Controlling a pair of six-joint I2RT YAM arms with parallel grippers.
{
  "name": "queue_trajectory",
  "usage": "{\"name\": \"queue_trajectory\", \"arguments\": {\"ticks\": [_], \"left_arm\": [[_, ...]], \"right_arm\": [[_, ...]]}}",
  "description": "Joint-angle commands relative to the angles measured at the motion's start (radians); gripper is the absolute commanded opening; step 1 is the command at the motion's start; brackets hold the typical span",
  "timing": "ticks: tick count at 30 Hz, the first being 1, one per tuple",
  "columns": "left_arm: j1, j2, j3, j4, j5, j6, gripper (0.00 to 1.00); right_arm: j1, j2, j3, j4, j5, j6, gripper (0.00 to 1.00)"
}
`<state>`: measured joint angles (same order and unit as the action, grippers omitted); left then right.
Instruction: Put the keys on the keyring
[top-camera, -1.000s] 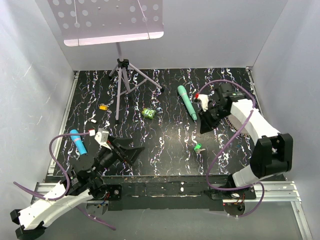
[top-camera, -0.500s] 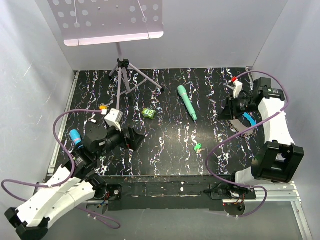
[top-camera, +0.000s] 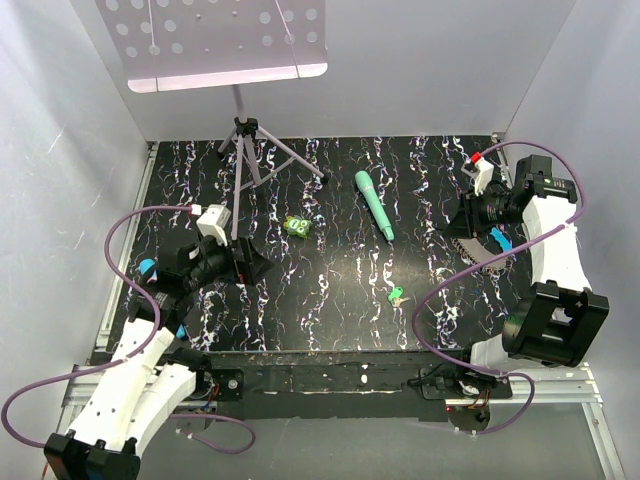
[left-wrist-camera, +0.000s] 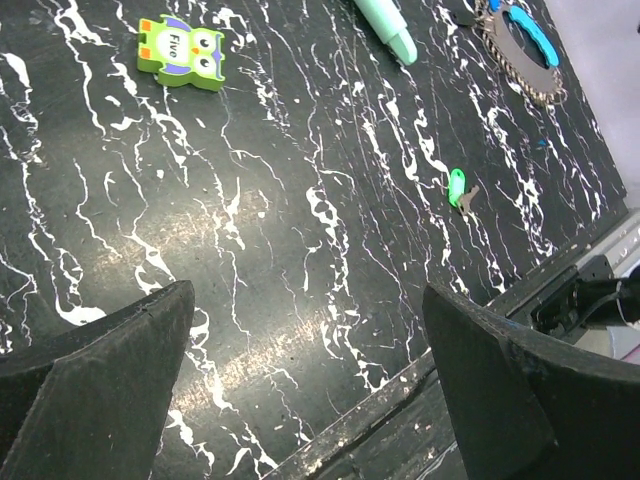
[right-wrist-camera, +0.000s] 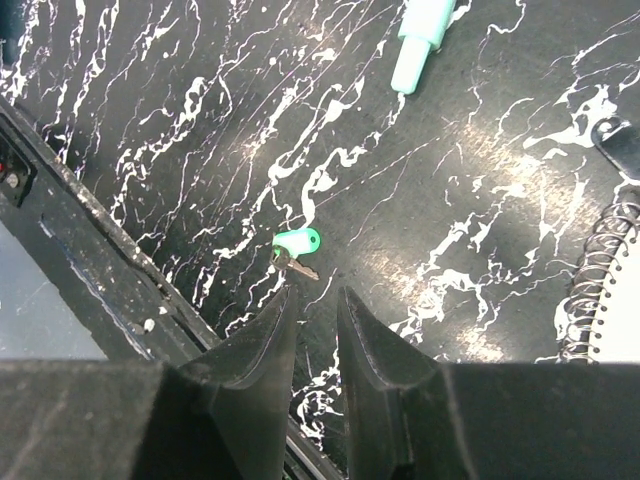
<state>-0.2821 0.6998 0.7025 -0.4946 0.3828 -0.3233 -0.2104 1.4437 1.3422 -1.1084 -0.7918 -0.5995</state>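
You are looking down on a black table top (top-camera: 340, 265) veined with white like marble, sitting inside a booth of plain white walls (top-camera: 60, 150). A white perforated music stand (top-camera: 215, 40) on a thin tripod is standing at the upper left of the overhead frame. A long teal pen-like stick (top-camera: 374, 205) is lying at upper centre. A flat bright-green owl-shaped block (top-camera: 296, 227) is lying just left of centre.

The tiny light green key (top-camera: 397, 295) with its plastic head is lying flat on the table, lower right of centre. It is sitting near the front edge, well apart from everything else. A pad bound with a wire spiral along its curved edge, with a bright blue curved plastic piece on it, is lying at the right of the frame. It is sitting just beside the right arm, which is partly hiding it.

Your left gripper (left-wrist-camera: 307, 300) is hanging above the table at the left of the overhead frame. Its jaws are spreading wide with nothing between them. Your right gripper (right-wrist-camera: 317, 297) is hovering at the upper right, its jaws standing only a narrow slit apart and holding nothing. In its own wrist view the light green key is showing just above the fingertips.
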Motion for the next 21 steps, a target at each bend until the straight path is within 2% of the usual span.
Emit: {"name": "queue_trajectory", "arguments": {"ticks": [1, 15, 21], "left_arm": [[0.006, 0.0, 0.002, 0.027, 0.062, 0.044, 0.98], [0.008, 0.101, 0.015, 0.071, -0.035, 0.122, 0.98], [0.017, 0.083, 0.009, 0.074, -0.048, 0.127, 0.98]], "right_arm": [[-0.006, 0.013, 0.023, 0.064, -0.004, -0.003, 0.31], [-0.007, 0.133, 0.008, 0.183, 0.157, -0.138, 0.31], [-0.007, 0.271, 0.115, 0.191, 0.273, -0.132, 0.3]]}}
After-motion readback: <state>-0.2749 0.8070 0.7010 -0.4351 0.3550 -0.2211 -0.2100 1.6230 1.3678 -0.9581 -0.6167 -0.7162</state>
